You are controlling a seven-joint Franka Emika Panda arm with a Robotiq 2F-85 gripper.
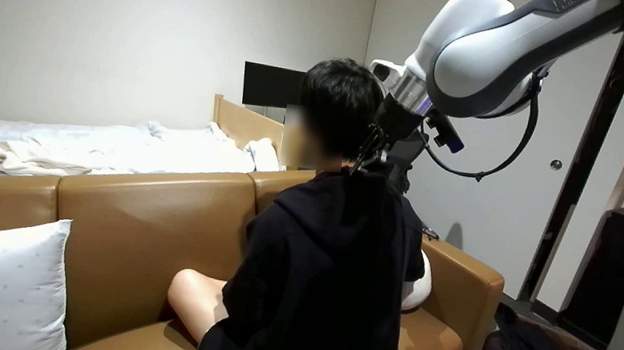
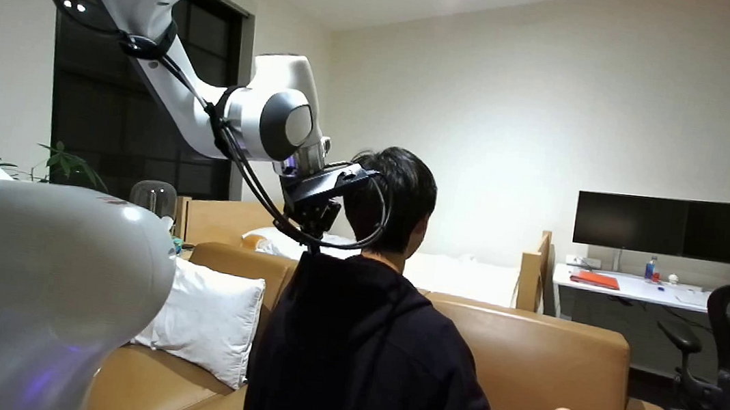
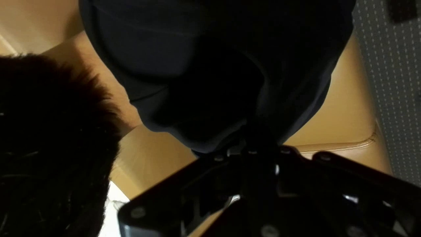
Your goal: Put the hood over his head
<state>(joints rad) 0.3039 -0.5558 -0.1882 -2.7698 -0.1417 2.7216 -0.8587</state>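
Our Robotiq gripper (image 2: 313,249) looks pinched tight on the top edge of the hood (image 2: 343,302), though dark cloth and dark metal blend together at the tips. The hood hangs down behind his neck (image 2: 388,258), below his head (image 1: 339,97), so it does not cover him yet.

We think the cloth could slip out if we have only a tiny fold, because soft cloth slides. If our pinch sits too far to one side, the hood could come up crooked and cover only part of him. If we pull back and not up, the sweatshirt (image 2: 344,385) could get tight on his neck. He could also move, and then the hard gripper might bump his head.

In the wrist view, a strip of brown sofa (image 3: 153,156) shows between his head and our gripper, so they look apart but near. In an exterior view, the black cable (image 2: 250,183) loops in front of his head; we can't tell if it touches. Above him we see just pale wall (image 1: 174,30), so going up first, then forward, seems best. Our Panda arm (image 1: 485,74) leans in from high behind him, so its bent wrist needs room too.
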